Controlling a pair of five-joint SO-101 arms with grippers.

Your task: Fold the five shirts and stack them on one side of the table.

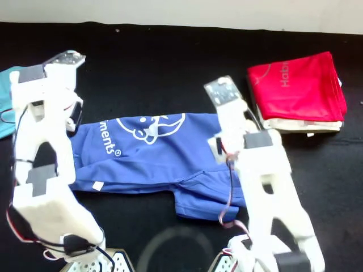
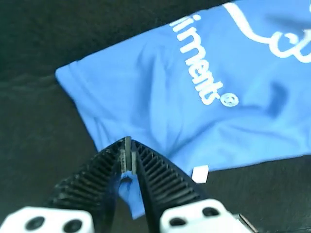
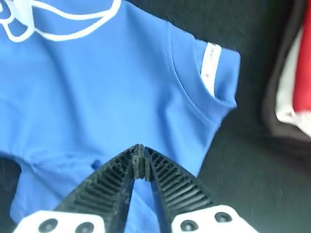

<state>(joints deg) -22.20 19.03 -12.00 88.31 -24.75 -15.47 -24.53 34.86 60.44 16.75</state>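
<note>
Clearly left end effector (image 2: pixel 129 143) shut and empty above blue shirt (image 1: pixel 153 156) edge; right end effector (image 3: pixel 141 149) closed over shirt, cloth pinch indiscernible.

A matte black table surface (image 1: pixel 164 62) spans the high view, and a pale off-white strip of wall (image 1: pixel 227 12) runs along its far edge.

Soft, even light from overhead, no hard shadows. Black table (image 1: pixel 170 51) soaks it up. Left arm (image 1: pixel 39 141) and right arm (image 1: pixel 266 181) show v. bright. Faint pale ring of glare btw their bases. Blue shirt (image 1: pixel 147 153) is evenly lit, w/ soft shading in its creases.
</note>
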